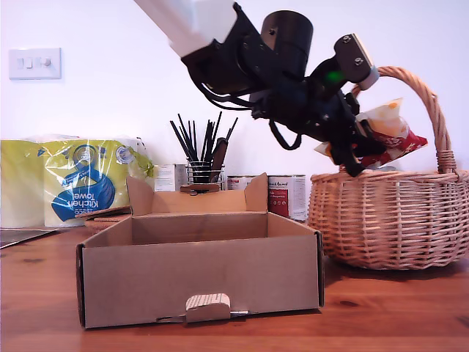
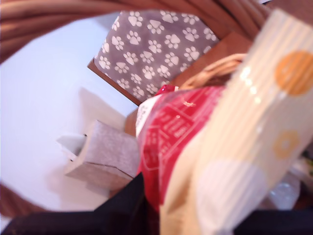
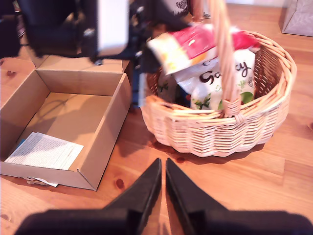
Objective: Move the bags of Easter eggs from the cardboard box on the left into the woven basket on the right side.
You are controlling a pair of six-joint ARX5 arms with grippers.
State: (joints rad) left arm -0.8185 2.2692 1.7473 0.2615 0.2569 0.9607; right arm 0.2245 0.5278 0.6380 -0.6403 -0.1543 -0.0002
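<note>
My first gripper (image 1: 364, 143) is shut on the orange-white and red Maltesers bag (image 1: 390, 126), holding it under the handle arch just above the woven basket (image 1: 388, 220). That bag (image 2: 230, 132) fills the first wrist view. In the second wrist view the white Galaxy bag (image 3: 220, 83) lies inside the basket (image 3: 210, 132), with the Maltesers bag (image 3: 195, 43) above it. The cardboard box (image 1: 198, 271) stands at the exterior view's left of the basket and holds only a printed paper sheet (image 3: 44, 151). My second gripper (image 3: 163, 169) hovers shut and empty over the wooden table in front of the basket.
A kitchen towel pack (image 1: 73, 183), a black wire pen holder (image 1: 204, 172) and tins (image 1: 286, 194) stand behind the box. A grey tissue box (image 2: 105, 156) and paw-print fabric (image 2: 151, 44) show beyond the basket. The basket's tall handle (image 1: 432, 103) arches over the held bag.
</note>
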